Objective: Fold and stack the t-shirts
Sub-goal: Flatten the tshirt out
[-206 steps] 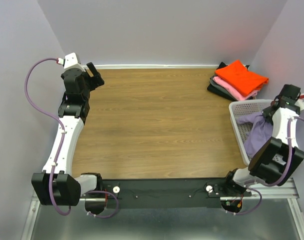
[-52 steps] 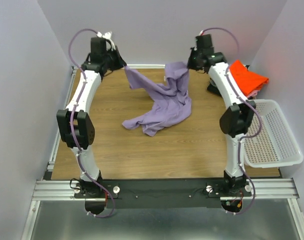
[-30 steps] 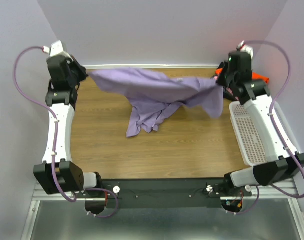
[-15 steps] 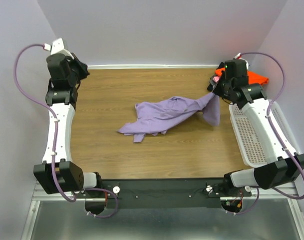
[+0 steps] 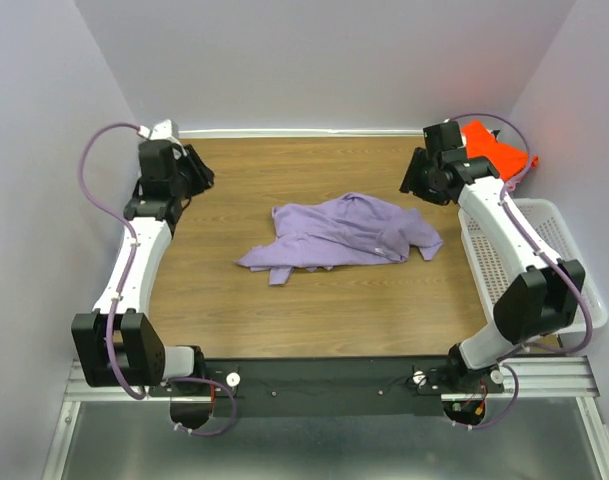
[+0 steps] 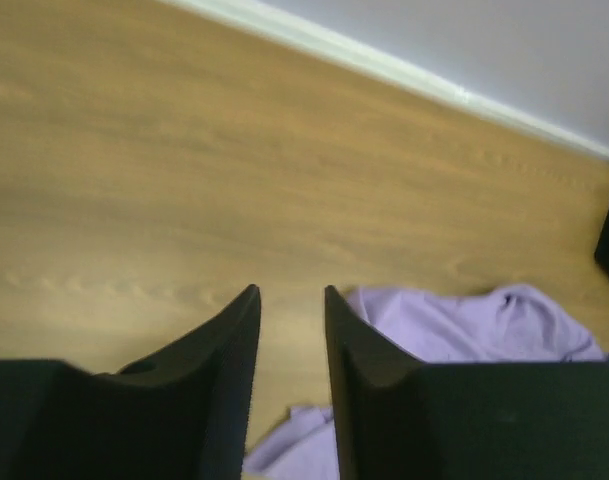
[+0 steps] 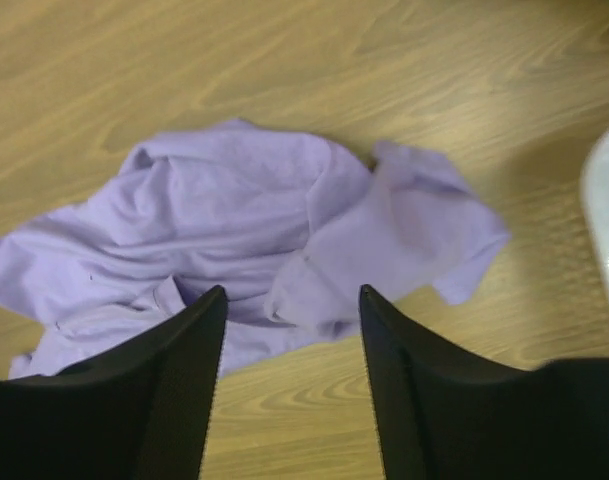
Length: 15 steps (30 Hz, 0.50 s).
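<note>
Seen from the top camera, the lavender t-shirt (image 5: 339,235) lies crumpled on the table (image 5: 284,300), between the two tools and apart from both. It is to the right of the left gripper (image 5: 196,168) and to the left of the right gripper (image 5: 416,180). A folded orange-red t-shirt (image 5: 499,150) sits just behind the right gripper, with the white basket (image 5: 574,290) on its outer side.

The left wrist camera shows that tool's jaws parted, with bare wood and part of the lavender shirt between them. The lavender shirt shows past its right finger.

The right wrist camera shows jaws spread wide and holding nothing, with the shirt directly ahead.
</note>
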Available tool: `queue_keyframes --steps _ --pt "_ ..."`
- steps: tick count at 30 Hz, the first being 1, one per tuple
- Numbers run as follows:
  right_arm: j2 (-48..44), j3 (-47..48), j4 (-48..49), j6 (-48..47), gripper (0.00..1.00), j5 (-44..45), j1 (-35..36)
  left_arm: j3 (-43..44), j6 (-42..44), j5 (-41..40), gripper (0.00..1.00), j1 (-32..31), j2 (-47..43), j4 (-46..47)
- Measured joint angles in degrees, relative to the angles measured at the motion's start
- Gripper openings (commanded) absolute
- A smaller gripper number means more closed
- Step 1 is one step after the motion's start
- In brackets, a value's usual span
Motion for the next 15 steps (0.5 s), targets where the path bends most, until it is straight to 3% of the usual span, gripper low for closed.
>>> queue_keyframes --steps 7,10,15 --pt "9.70 3.93 0.35 -6.12 0.73 -11.23 2.89 -7.45 -1.90 1.03 0.63 -6.75 0.26 -1.33" --pt "15.72 8.61 1.64 -8.46 0.73 -17.27 8.20 -9.07 -3.34 1.49 0.71 -6.60 1.07 -1.33" --pt "25.70 16.44 4.57 -11.98 0.73 -25.99 18.71 -9.53 -4.37 3.54 0.72 -3.43 3.21 -1.11"
